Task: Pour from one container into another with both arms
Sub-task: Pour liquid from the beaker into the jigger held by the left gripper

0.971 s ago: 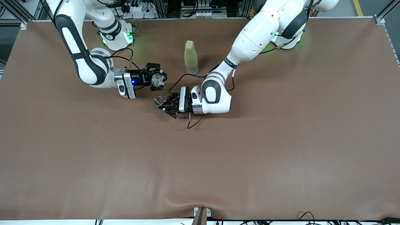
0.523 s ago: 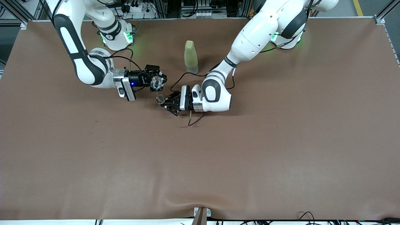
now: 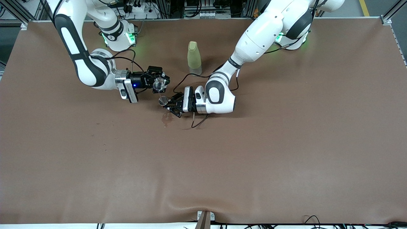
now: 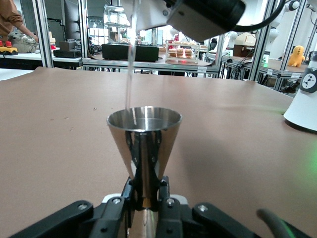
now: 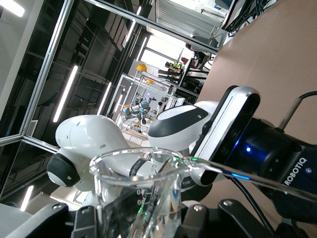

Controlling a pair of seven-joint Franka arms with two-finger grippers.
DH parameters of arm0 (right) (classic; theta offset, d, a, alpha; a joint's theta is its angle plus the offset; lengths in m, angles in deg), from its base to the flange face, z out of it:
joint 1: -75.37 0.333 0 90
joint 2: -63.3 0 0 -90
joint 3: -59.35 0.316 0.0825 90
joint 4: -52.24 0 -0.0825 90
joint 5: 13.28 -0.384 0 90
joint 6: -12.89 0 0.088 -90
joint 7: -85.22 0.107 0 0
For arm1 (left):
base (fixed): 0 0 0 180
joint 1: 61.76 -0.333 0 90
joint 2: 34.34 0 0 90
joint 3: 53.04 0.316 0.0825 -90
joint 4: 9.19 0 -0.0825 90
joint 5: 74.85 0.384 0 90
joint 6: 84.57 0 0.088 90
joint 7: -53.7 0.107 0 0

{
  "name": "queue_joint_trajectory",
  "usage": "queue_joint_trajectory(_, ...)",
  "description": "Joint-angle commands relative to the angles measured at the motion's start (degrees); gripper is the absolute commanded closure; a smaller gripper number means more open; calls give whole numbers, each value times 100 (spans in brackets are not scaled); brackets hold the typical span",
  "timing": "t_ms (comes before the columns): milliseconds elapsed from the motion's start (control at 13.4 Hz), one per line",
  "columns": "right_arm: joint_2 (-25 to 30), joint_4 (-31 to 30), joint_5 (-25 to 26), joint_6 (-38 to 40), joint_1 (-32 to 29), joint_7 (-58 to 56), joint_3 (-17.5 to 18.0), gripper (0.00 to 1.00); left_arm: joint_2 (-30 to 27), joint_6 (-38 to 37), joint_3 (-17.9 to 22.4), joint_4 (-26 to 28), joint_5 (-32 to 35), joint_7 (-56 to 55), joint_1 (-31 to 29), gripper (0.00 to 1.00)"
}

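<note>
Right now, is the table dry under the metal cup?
No, a wet patch darkens the table beneath the metal cup.

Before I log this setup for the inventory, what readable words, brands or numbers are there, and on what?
"ROBOTIQ": white letters on the black body of the left gripper, seen in the right wrist view.
Round mark on the right arm near its base: too small to read.
Nothing readable on the yellow-green bottle or metal jigger.

Since a second ago the right gripper (image 3: 158,83) has tipped its clear glass beaker (image 3: 158,84) further — a thin stream now falls toward the metal jigger (image 3: 163,101), which the left gripper (image 3: 169,105) has brought up beneath it. A wet patch (image 3: 165,118) has appeared on the brown table (image 3: 254,152), nearer the front camera than the jigger.
</note>
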Motion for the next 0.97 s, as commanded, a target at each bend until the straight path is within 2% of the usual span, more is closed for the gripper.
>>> queue_joint_trajectory(0, 161, -99, -28, -15, -49, -1, 43, 100, -126, 11, -20, 59, -195, 145, -66, 100)
queue_joint_trajectory(897, 143, -82, -28, -6, -49, 340, 52, 100, -126, 11, -20, 60, -195, 154, -48, 100)
